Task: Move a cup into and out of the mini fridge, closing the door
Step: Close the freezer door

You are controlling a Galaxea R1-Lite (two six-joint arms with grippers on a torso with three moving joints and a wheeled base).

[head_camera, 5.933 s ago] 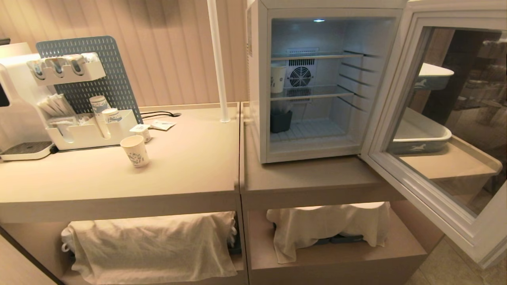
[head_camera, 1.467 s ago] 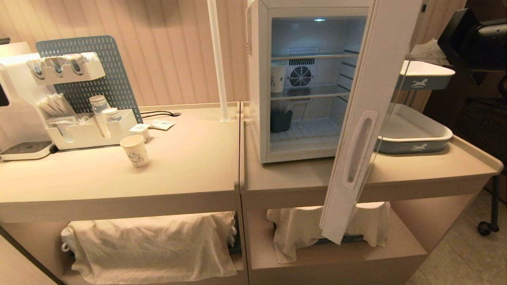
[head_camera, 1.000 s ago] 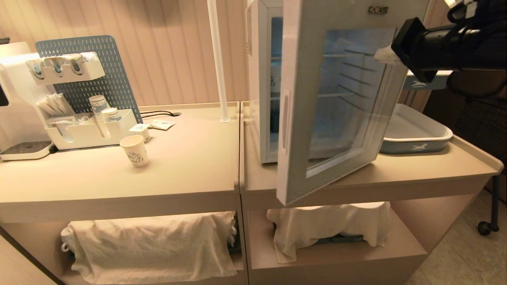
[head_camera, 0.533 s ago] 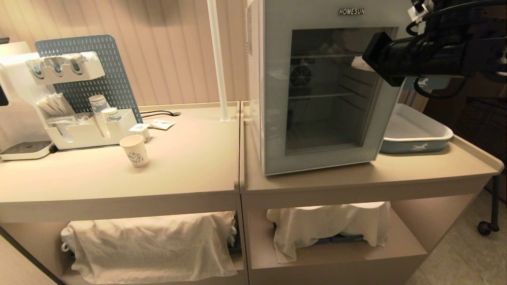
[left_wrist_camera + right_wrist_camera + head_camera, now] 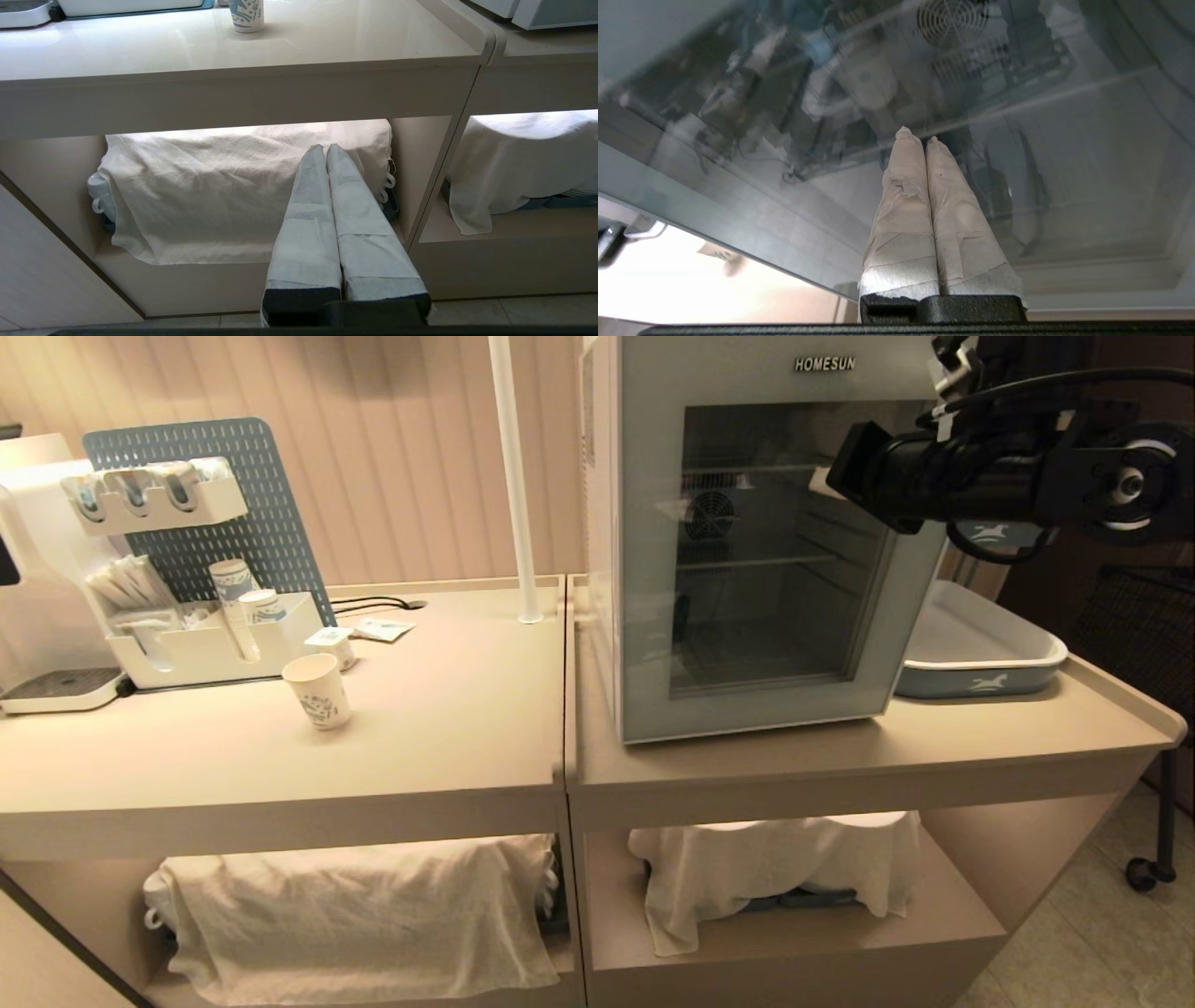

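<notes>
The cup (image 5: 318, 692) near the worktop's (image 5: 448, 728) left rear looks light and crushable; you should pinch its midwall gently. Your right gripper (image 5: 918, 136), pressed together and empty, meets the door (image 5: 775, 551); the left gripper (image 5: 325, 147) is likewise closed on nothing.

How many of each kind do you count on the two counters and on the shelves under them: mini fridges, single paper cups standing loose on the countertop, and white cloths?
mini fridge: 1
loose paper cup: 1
white cloths: 2
Total: 4
</notes>
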